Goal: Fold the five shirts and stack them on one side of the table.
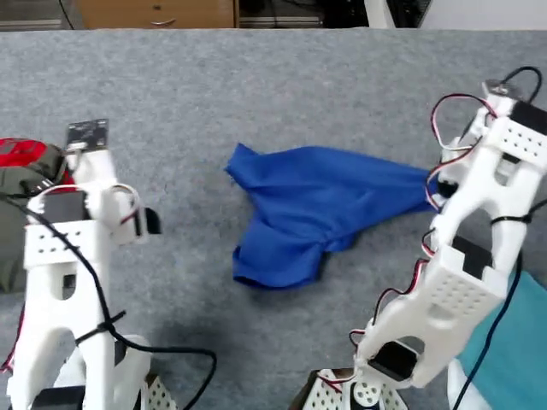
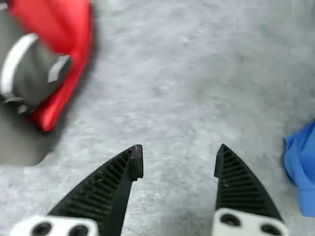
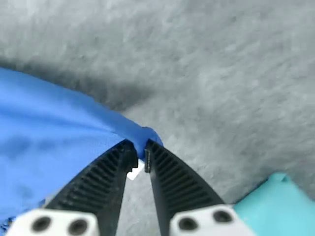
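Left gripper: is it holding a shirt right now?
No, the left gripper is open over the grey table, with the blue shirt off to one side.

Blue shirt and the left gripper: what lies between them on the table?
Nothing but bare grey table cover separates the left gripper, jaws open, from the blue shirt. The high view shows that stretch, and the left wrist view too.
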Robot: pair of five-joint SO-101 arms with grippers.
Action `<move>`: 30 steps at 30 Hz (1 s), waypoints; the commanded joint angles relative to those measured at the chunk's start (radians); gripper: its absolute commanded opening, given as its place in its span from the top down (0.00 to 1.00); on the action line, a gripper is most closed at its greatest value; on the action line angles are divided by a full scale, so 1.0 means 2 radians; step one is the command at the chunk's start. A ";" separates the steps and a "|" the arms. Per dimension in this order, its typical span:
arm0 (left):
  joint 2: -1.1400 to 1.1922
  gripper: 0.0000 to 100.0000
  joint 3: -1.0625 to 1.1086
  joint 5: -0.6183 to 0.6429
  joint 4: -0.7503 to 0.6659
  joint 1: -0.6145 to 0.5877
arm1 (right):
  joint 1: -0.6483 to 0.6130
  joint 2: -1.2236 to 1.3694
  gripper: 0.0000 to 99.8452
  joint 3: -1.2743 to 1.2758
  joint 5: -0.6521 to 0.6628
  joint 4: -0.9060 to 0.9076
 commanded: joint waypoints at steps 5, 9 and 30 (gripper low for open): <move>-0.007 0.76 0.000 0.055 -0.039 0.087 | 0.003 -0.015 0.99 -0.005 0.003 -0.059; -0.005 0.75 0.002 0.068 -0.057 0.101 | -0.013 -0.002 0.99 -0.005 0.003 -0.071; 0.148 0.76 -0.044 0.068 -0.056 0.110 | -0.063 0.123 0.99 -0.013 0.003 -0.159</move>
